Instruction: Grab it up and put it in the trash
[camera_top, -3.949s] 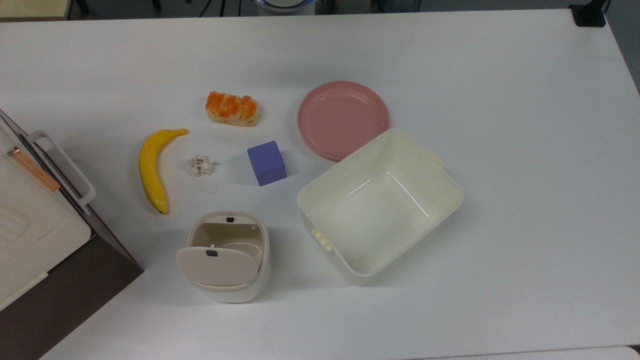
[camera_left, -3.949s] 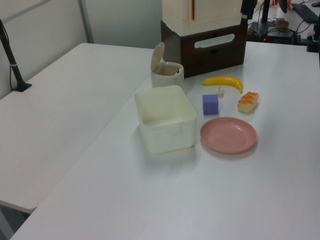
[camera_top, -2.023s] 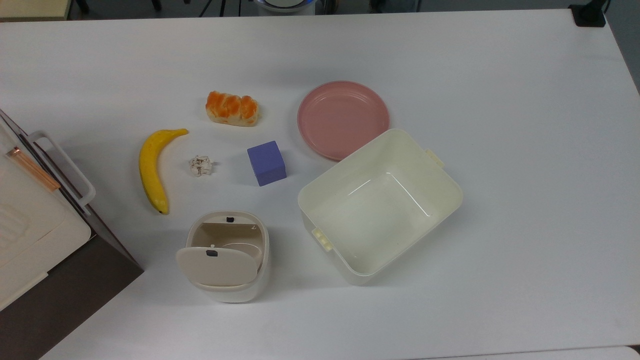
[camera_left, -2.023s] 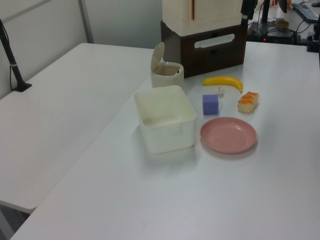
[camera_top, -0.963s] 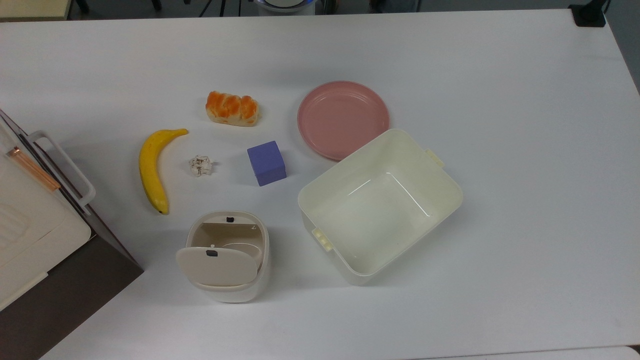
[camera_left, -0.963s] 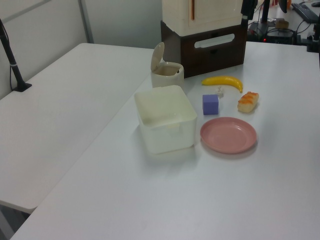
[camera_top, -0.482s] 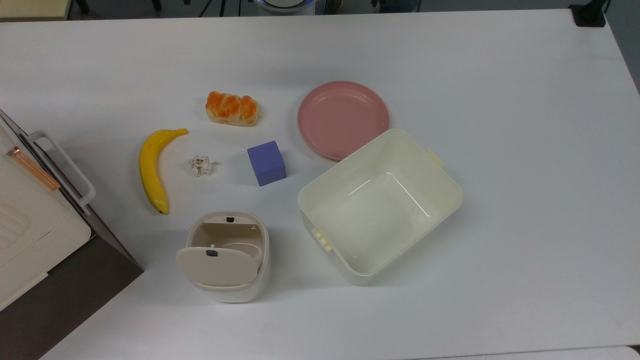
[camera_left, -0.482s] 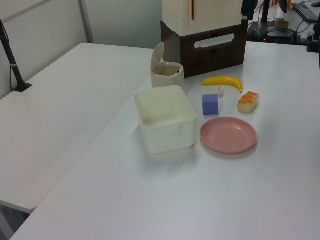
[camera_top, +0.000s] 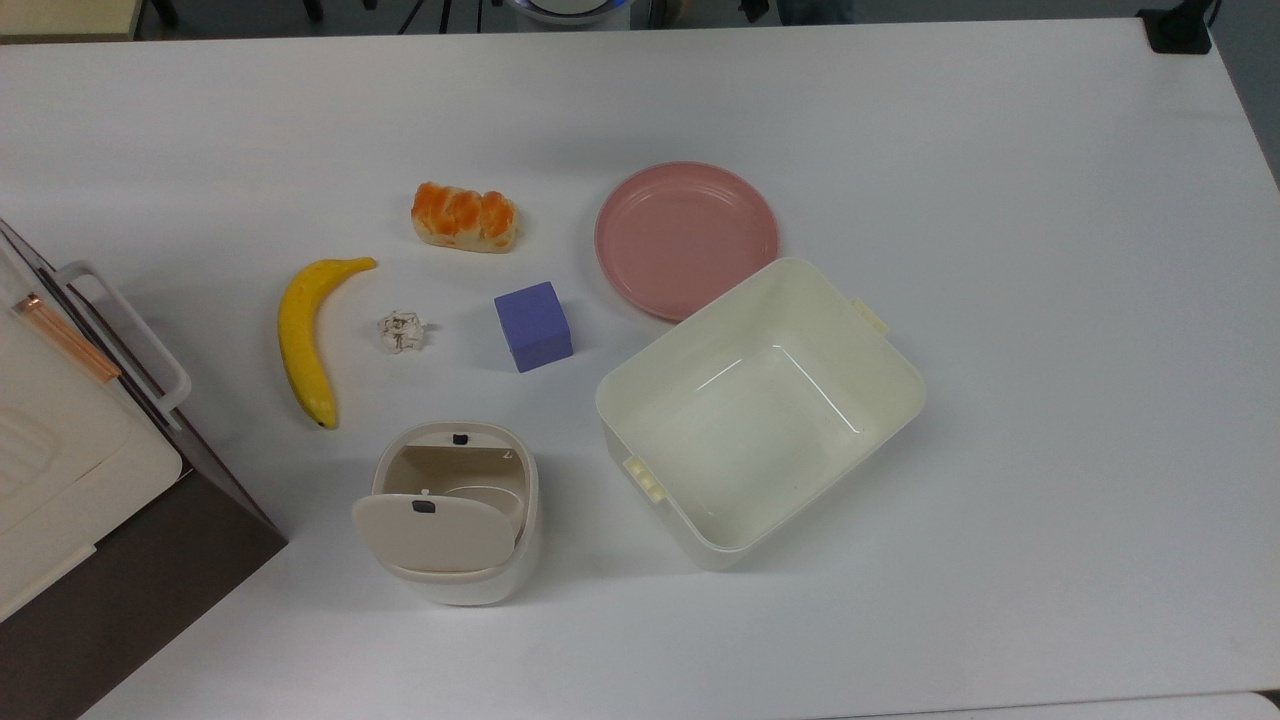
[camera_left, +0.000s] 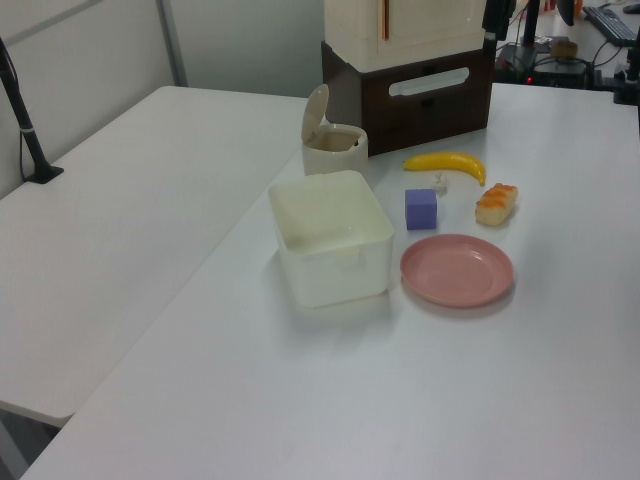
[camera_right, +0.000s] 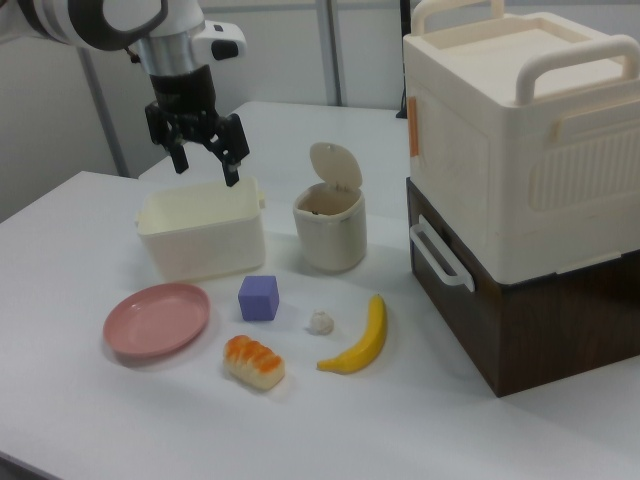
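Observation:
The tiny crumpled paper wad (camera_top: 402, 331) lies on the white table between the banana and the purple cube; it shows too in the left view (camera_left: 439, 181) and the right view (camera_right: 320, 322). The trash, a small beige bin (camera_top: 455, 580) with its flap lid tipped up, stands near the wad (camera_left: 334, 150) (camera_right: 330, 240). In the right view my gripper (camera_right: 207, 170) hangs open and empty high over the table, above the cream tub, well away from the wad and the bin.
A banana (camera_top: 303, 340), a glazed bread piece (camera_top: 465, 217), a purple cube (camera_top: 533, 326), a pink plate (camera_top: 686, 238) and a large cream tub (camera_top: 880, 345) surround the wad. A cream box on a dark cabinet (camera_right: 520, 180) stands beside the bin.

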